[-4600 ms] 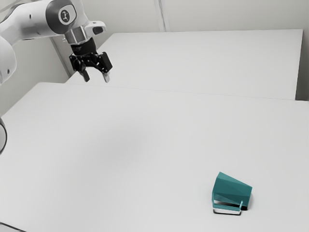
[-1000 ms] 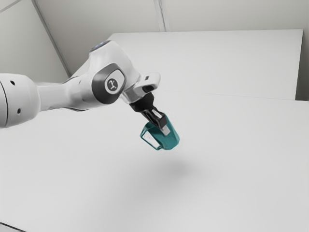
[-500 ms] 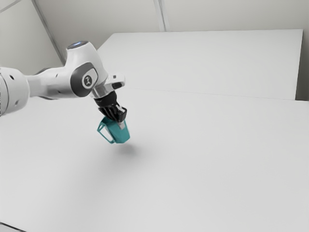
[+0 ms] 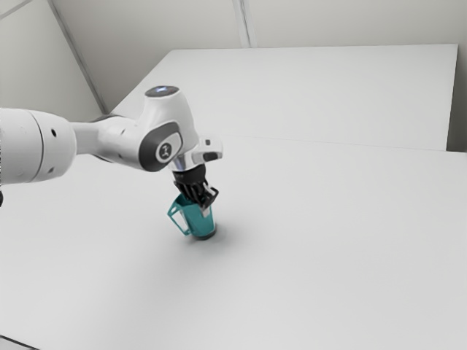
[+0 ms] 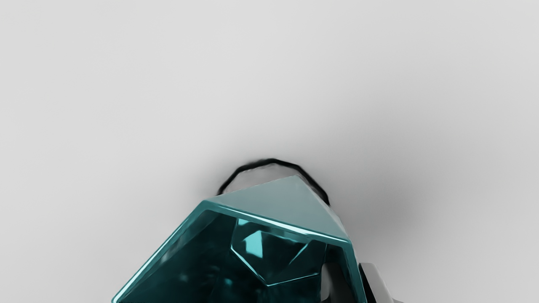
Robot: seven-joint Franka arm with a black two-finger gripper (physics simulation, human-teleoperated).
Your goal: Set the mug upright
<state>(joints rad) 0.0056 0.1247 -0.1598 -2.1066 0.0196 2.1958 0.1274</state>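
I have the mug (image 4: 198, 219) by its wall, my fingers (image 4: 206, 211) closed on it from two sides: in the wrist view one of them reaches down inside the cup and the other stands along the outside, with the teal side pinched between them. The mug is below my hand, over the pale table (image 4: 328, 240), in the part toward the exterior view's left. Its mouth faces up and its base (image 4: 204, 235) points down, so it is close to upright, though it leans a little, the top tipped toward the exterior view's left. The base is right at the table or barely above it; I cannot tell whether it touches.

The handle (image 4: 171, 213) sticks out on the exterior view's left side of the mug, an angular teal loop, apart from my fingers. Looking down from my wrist, I see the angular rim (image 5: 278, 222), bright along its edge, and past it the dark, glossy inside with faceted reflections. Beyond the outer wall a curved black edge (image 5: 273, 161) shows at the foot of the mug, with soft shadow on the table around it.

My white arm (image 4: 109, 138) comes in from the exterior view's left and bends down to the mug. Behind the table lies another broad, pale surface (image 4: 306, 91).
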